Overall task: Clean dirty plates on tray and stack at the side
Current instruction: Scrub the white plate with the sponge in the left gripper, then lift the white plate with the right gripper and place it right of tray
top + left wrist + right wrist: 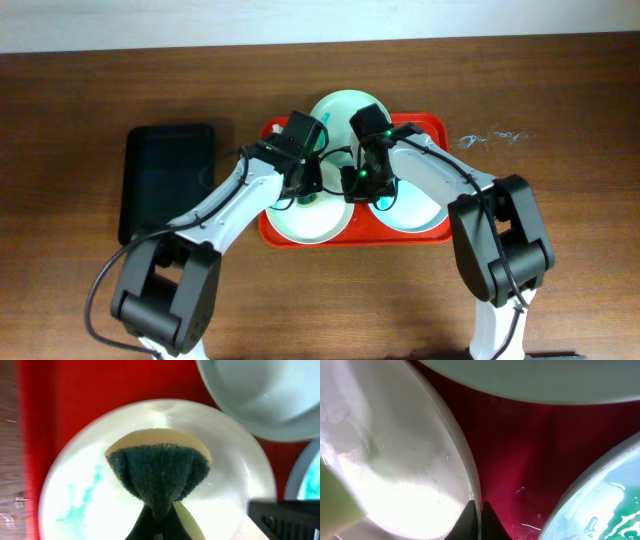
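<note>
The overhead camera looks down at a slant on the table point(560, 90), with the tray point(432, 124) mid-frame. The left wrist camera hangs close over the white plate point(225, 485), looking down past its sponge point(157, 472). The right wrist camera sits nearer still, at that plate's rim. All three views share plate and tray.

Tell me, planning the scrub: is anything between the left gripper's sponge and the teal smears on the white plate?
Nothing visible does. The sponge in the left gripper is over the white plate; the teal smears lie uncovered beside it.
</note>
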